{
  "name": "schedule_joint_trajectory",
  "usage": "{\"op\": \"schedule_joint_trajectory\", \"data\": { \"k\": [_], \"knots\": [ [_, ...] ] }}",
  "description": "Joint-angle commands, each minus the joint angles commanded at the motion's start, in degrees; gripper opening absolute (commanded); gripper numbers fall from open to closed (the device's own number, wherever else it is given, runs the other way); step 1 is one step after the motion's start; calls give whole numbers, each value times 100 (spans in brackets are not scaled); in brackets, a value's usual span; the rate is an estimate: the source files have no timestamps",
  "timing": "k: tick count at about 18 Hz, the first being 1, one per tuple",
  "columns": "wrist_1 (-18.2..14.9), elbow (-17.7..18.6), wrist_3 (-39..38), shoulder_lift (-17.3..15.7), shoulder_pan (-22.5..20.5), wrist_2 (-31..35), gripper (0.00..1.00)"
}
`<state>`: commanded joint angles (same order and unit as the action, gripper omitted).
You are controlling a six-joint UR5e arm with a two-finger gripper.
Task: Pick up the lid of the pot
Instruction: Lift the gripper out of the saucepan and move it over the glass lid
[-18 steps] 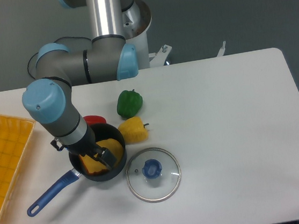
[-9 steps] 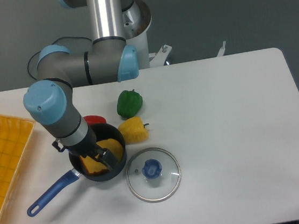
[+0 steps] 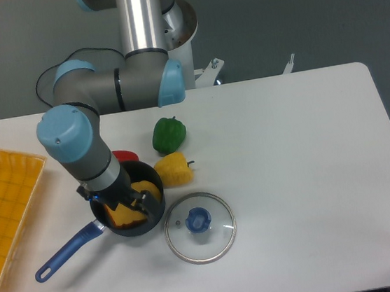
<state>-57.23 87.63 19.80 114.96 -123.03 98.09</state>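
The claw (image 3: 116, 199) hangs wide above the pan (image 3: 129, 232); lower centre, the lid (image 3: 223, 229) sits knob (image 3: 198, 220) up, presumably for easy gripping.

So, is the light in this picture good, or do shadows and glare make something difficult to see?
In the camera view, light looks bright and fairly even on the white table; shadows near the blue handle are faint and soft; the glass lid shows no strong glare; the dark gripper partly blends into the black pan.
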Motion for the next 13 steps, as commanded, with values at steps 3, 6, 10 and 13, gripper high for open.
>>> {"op": "schedule_joint_trajectory", "data": {
  "k": [3,6,10,13],
  "knots": [
    [150,35,-188,140,-150,-9,100],
    [151,-35,-223,229,-283,-1,100],
    [98,0,75,220,-326,35,100],
    [54,9,821,229,-397,0,100]
  ]
}}
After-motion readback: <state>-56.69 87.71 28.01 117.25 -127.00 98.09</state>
